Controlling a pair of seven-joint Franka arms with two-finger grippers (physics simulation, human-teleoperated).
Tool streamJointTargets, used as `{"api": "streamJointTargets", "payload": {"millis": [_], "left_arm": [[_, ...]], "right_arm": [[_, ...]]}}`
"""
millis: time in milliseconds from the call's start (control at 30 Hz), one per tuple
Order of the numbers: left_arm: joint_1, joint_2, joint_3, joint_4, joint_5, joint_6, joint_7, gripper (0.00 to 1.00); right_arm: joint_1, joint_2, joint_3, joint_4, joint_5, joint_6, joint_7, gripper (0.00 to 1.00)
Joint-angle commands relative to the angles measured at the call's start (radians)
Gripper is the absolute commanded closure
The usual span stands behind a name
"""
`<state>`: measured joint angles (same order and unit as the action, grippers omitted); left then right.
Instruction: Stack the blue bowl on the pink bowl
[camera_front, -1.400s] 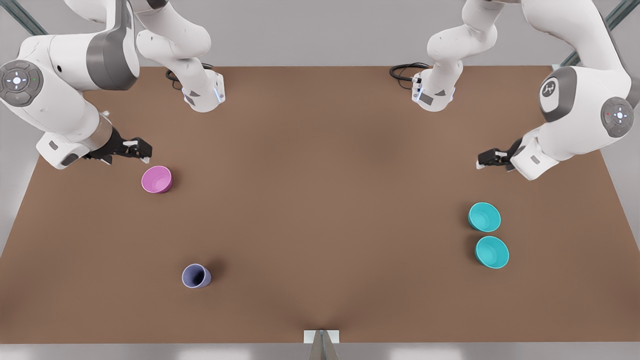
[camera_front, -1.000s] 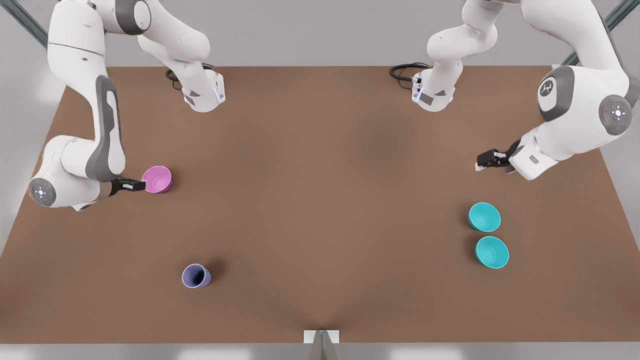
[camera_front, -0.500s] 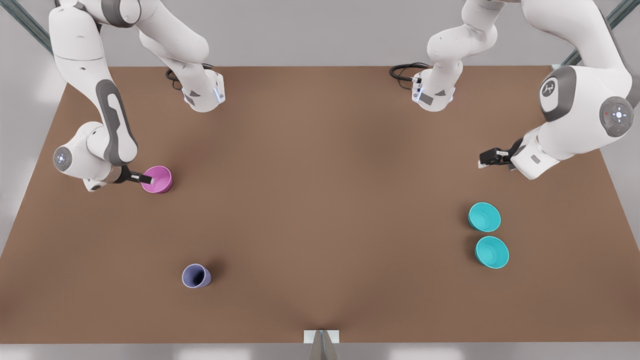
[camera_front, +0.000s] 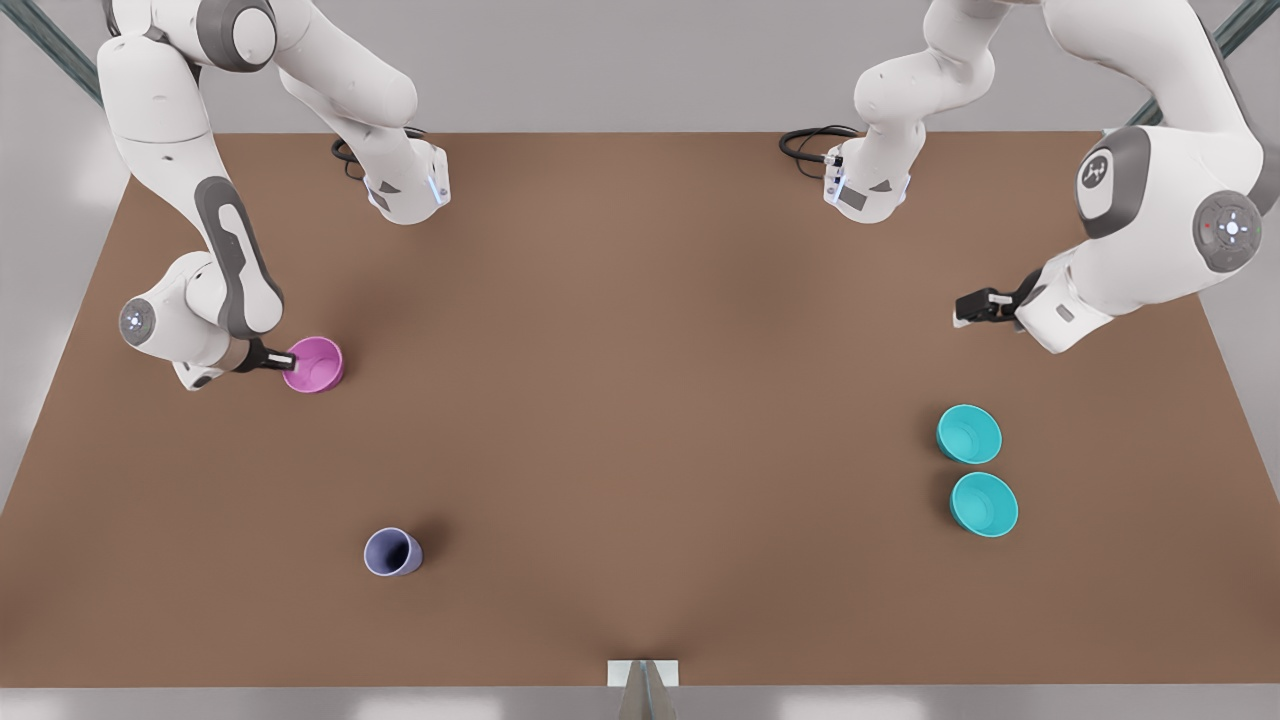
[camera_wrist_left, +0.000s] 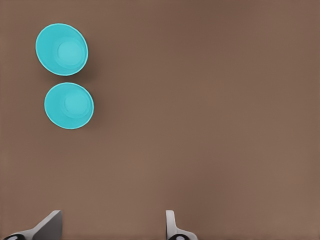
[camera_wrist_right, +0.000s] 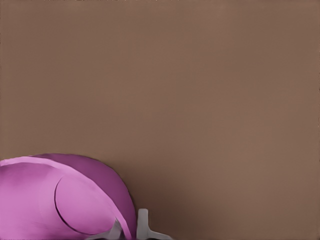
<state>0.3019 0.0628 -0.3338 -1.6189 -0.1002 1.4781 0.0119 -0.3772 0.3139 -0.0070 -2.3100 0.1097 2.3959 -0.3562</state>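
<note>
The pink bowl (camera_front: 318, 364) sits on the table at the front view's left. My right gripper (camera_front: 288, 357) is at its rim on the side toward the table edge. In the right wrist view its fingertips (camera_wrist_right: 143, 225) stand close together with the pink bowl's (camera_wrist_right: 60, 200) wall pinched between them. Two identical blue bowls (camera_front: 968, 434) (camera_front: 984, 504) stand upright side by side at the front view's right. My left gripper (camera_front: 965, 310) hovers open beyond them, apart from both. The left wrist view shows both blue bowls (camera_wrist_left: 62, 49) (camera_wrist_left: 69, 105) and its spread fingertips (camera_wrist_left: 171, 225).
A lavender-blue cup (camera_front: 392, 552) stands toward the near edge at the front view's left. Both arm bases (camera_front: 405, 185) (camera_front: 865, 185) are mounted at the far edge of the brown table (camera_front: 640, 400). Open tabletop lies between the pink bowl and the blue bowls.
My right arm swung down from beside the pink bowl, and its gripper settled over the bowl's rim. The bowl shifted slightly. My left gripper drifted only a little.
</note>
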Motion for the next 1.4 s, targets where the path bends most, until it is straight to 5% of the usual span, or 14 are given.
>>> {"api": "streamJointTargets", "payload": {"millis": [0,200,267,533,700,733,767,867,900,1000,1033,1133,1267,1367], "left_arm": [[0.002,-0.001,-0.002,0.001,0.0,-0.005,-0.001,0.0],[0.002,-0.001,-0.002,0.001,0.002,-0.004,-0.001,0.0],[0.0,-0.001,-0.004,0.002,0.002,-0.004,-0.001,0.0],[0.003,0.017,-0.001,0.002,0.034,-0.001,-0.001,0.0],[0.051,0.17,0.029,0.093,0.036,0.027,-0.004,0.0],[0.054,0.205,0.029,0.115,0.036,0.051,-0.001,0.0],[0.075,0.318,0.03,0.191,0.03,0.068,-0.003,0.0],[0.072,0.44,0.053,0.211,0.028,0.22,0.043,0.0],[-0.056,0.459,0.231,0.195,0.002,0.281,0.209,0.0],[-0.066,0.491,0.34,0.099,-0.098,0.393,0.405,0.0],[-0.066,0.491,0.363,0.061,-0.099,0.444,0.502,0.0],[-0.037,0.543,0.375,0.031,-0.101,0.502,0.566,0.0],[-0.032,0.58,0.38,-0.012,-0.099,0.51,0.619,0.0],[-0.032,0.614,0.384,-0.021,-0.099,0.533,0.619,0.0]], "right_arm": [[0.001,-0.001,0.001,0.006,-0.018,-0.007,-0.096,0.79],[0.055,-0.116,0.099,0.083,0.258,-0.331,-0.132,0.79],[0.296,-0.121,0.107,0.086,0.433,-0.31,-0.012,0.79],[1.112,0.336,0.107,0.587,0.975,0.35,0.923,0.79],[1.186,0.511,0.105,0.741,1.022,0.513,0.979,0.79],[1.186,0.513,0.105,0.741,1.022,0.513,0.979,0.75],[1.187,0.513,0.105,0.741,1.022,0.513,0.979,0.0],[1.189,0.493,0.105,0.738,1.024,0.511,0.979,0.0],[1.19,0.462,0.105,0.739,1.024,0.509,0.98,0.0],[1.173,0.327,0.087,0.681,1.018,0.434,0.997,0.0],[1.173,0.286,0.038,0.64,1.003,0.343,0.997,0.0],[1.103,0.231,-0.24,0.741,0.204,-0.495,0.744,0.0],[0.959,0.226,-0.609,0.782,0.146,-0.785,-0.254,0.0],[0.962,0.137,-0.754,0.926,0.146,-0.962,-0.4,0.0]]}}
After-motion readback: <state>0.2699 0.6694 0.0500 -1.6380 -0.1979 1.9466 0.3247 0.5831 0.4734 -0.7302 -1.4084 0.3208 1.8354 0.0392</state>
